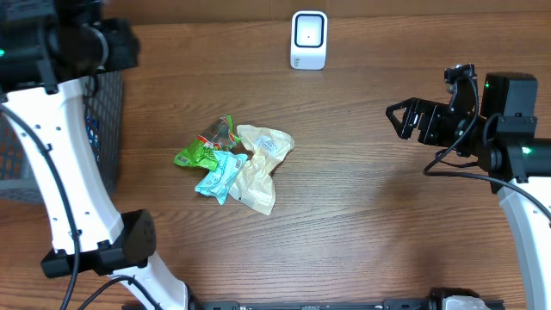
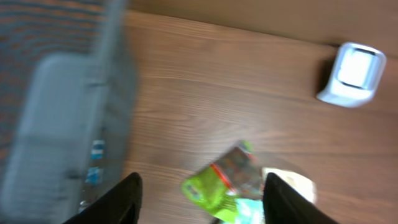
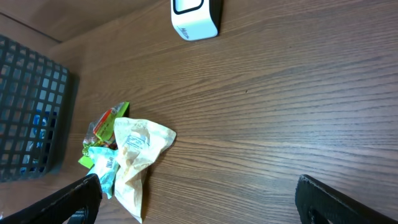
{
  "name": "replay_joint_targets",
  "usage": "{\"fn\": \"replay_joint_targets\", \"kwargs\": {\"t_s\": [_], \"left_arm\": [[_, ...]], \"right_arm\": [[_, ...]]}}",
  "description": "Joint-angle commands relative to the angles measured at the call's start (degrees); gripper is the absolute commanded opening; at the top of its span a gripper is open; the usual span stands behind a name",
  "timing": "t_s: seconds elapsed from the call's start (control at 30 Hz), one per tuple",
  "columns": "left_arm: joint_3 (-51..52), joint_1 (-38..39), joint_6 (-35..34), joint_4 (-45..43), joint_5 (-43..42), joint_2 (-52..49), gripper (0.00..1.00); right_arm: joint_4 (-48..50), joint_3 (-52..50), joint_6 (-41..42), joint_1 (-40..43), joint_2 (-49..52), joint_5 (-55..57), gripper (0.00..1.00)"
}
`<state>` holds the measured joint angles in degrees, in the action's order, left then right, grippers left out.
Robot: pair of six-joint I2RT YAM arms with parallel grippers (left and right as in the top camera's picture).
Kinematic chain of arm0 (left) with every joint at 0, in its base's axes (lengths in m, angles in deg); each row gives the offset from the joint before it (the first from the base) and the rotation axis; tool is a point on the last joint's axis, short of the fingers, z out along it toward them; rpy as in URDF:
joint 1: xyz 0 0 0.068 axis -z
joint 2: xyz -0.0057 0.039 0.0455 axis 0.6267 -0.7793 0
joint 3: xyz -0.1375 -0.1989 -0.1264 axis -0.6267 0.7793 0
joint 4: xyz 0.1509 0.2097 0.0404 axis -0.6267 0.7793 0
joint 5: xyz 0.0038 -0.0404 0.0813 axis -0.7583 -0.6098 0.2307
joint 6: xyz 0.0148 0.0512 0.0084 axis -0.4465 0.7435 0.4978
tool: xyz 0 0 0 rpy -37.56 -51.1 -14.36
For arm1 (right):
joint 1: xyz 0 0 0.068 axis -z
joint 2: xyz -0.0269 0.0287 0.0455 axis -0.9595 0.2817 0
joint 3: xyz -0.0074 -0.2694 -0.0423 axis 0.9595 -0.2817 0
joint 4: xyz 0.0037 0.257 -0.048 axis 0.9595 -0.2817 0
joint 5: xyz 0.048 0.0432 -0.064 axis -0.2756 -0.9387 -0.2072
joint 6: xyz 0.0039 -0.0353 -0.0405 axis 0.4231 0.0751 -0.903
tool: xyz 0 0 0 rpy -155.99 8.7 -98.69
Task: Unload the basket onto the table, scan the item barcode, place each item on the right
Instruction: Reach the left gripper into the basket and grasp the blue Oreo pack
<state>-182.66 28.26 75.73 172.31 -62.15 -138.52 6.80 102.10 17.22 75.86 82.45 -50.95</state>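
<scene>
The left arm (image 1: 65, 181) is built of smooth white links joined by bulky black joint housings, with thin black cables running alongside the white sections and a small green light on its upper housing. The right arm (image 1: 521, 224) has the same white link and black housings, two green lights glowing on them, and black cables looping under its wrist. The right hand (image 1: 396, 118) is black, angular and boxy. In the wrist views the left hand (image 2: 202, 186) shows two dark, blurred fingers (image 2: 124, 202), while the right hand's fingers (image 3: 81, 196) are black with flat, tapering edges.

Soft, even light with faint shadows; left wrist view motion-blurred, the others sharp
</scene>
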Motion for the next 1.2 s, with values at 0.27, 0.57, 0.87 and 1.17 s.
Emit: {"fn": "replay_joint_targets", "kwargs": {"t_s": [0.27, 0.57, 0.87, 1.17], "left_arm": [[-0.17, -21.11, -5.95, -4.02, 4.52, -1.62, 0.72], [-0.11, -26.71, -5.29, 0.15, 1.84, -17.14, 0.64], [-0.13, -26.71, 4.83, 0.46, -6.88, -31.10, 0.64], [-0.11, -25.81, 11.21, 3.78, -10.64, -41.05, 0.68]], "right_arm": [[0.11, 0.39, 0.02, 0.11, -0.24, -0.48, 1.00], [-0.13, 0.39, 0.00, 0.11, -0.24, -0.48, 1.00], [-0.11, 0.39, -0.02, 0.11, -0.24, -0.26, 1.00], [0.11, 0.39, 0.00, 0.11, -0.24, -0.26, 1.00]]}}
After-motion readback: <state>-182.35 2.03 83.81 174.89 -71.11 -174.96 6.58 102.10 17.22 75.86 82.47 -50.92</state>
